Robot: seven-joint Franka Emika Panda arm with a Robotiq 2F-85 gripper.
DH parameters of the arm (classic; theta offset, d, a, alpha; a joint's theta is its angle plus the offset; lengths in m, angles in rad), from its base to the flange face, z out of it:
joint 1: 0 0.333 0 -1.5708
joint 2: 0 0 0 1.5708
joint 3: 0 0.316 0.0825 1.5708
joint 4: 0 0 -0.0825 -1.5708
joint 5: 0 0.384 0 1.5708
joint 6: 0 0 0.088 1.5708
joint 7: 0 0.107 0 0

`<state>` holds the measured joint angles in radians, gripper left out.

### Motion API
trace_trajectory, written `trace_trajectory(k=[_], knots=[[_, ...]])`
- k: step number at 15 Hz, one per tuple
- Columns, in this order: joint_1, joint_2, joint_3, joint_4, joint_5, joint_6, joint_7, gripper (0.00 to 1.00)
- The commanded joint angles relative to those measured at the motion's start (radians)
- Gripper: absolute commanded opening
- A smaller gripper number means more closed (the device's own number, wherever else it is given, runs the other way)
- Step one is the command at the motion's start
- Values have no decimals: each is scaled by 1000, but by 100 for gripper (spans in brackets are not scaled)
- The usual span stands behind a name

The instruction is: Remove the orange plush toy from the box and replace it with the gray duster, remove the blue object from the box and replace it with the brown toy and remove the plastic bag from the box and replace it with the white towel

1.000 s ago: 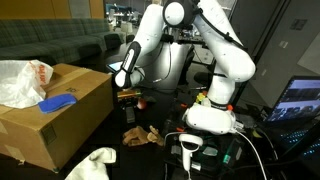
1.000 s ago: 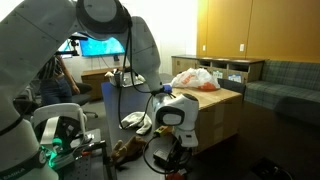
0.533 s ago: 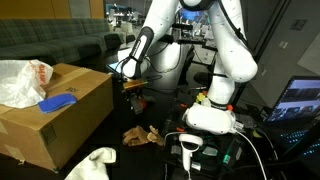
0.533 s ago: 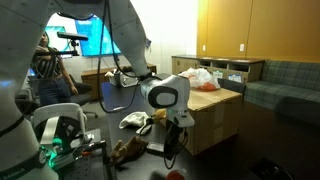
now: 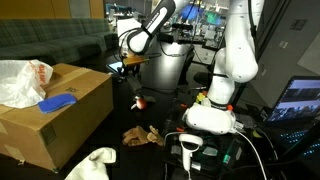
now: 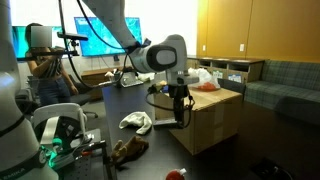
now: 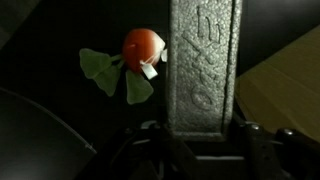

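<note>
My gripper [image 5: 129, 68] is raised beside the box's near corner and is shut on the gray duster [image 7: 203, 60]. In the wrist view the duster is a textured gray bar rising from between the jaws. In an exterior view it hangs dark below the gripper [image 6: 177, 95]. The orange plush toy [image 7: 143, 49] with green leaves lies on the dark table below; it also shows in an exterior view [image 5: 138, 100]. The cardboard box [image 5: 60, 118] holds the plastic bag [image 5: 20, 80] and the blue object [image 5: 58, 102]. The brown toy [image 5: 140, 134] and the white towel [image 5: 96, 160] lie on the table.
The robot's white base [image 5: 212, 115] stands right of the brown toy, with cables and a monitor [image 5: 300, 100] beside it. A couch [image 5: 50, 45] is behind the box. A person [image 6: 40, 60] stands by screens in the background.
The arm has risen from near the table to about the box's mid-height, carrying the duster. The orange toy stays on the table.
</note>
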<state>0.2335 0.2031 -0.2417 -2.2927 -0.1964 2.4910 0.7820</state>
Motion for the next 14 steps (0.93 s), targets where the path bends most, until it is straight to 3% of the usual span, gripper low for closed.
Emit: trace_trajectory(k=[1, 7, 14], knots=[[-54, -54, 75, 119, -57, -94, -22, 31], [-99, 70, 169, 435, -28, -221, -147, 31], [-110, 317, 186, 749, 20, -265, -282, 31]])
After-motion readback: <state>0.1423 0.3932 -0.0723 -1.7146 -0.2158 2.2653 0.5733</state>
